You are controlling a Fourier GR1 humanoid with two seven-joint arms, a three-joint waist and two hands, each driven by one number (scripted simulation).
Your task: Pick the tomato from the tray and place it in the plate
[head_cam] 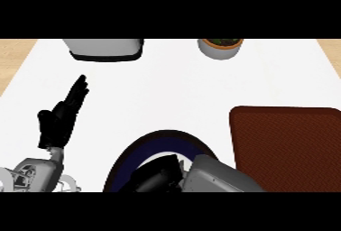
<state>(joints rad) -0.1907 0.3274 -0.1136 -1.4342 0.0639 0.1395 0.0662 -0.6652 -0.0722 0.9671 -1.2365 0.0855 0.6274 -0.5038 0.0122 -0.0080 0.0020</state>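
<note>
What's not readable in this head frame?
- Tomato: not visible; the right hand over the plate may hide it.
- Right hand's fingers: curled downward, contents not readable.
- Tray: cut off by the right edge.
- Grey appliance and potted plant: cut off at the top edge.
- Left hand: open, resting at left.

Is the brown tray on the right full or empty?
Empty, as far as the view shows: the brown tray has only bare surface, no tomato on it. The right hand hangs over the dark plate.
</note>
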